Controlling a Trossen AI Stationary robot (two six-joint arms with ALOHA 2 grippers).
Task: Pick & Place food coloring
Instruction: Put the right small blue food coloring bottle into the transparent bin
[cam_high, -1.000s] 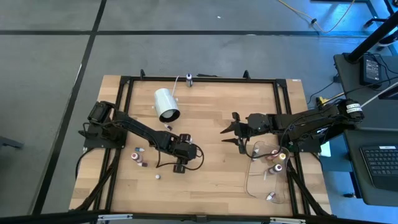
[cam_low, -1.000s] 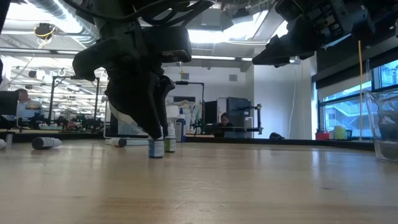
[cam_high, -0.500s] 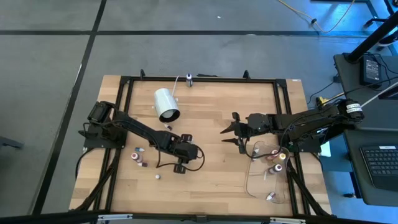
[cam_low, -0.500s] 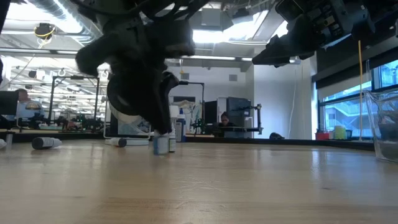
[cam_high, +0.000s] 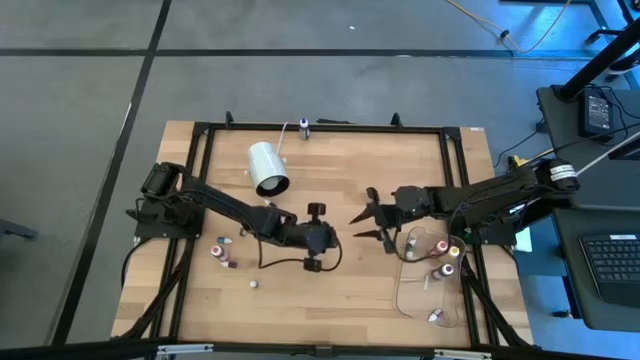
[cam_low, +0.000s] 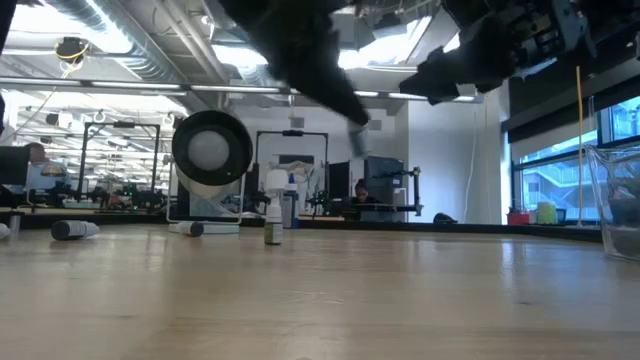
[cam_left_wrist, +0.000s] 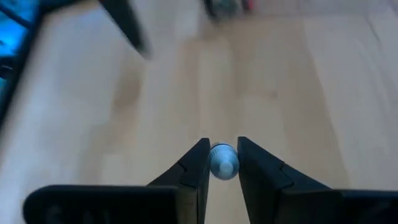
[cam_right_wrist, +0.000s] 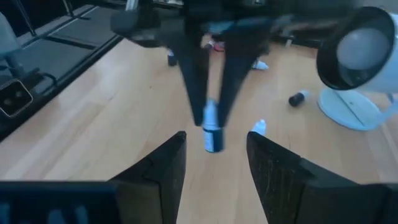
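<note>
One camera hangs overhead, looking straight down on the whole pale wooden tabletop (cam_high: 330, 170), while another sits at its surface, looking level across it into the room behind. Each wrist camera peers closely past its own arm's dark fingers, down over the wood. The large white lamp head tilted on its stand (cam_high: 267, 167) appears from above, at table height (cam_low: 211, 150) and in the right wrist view (cam_right_wrist: 360, 53).
</note>
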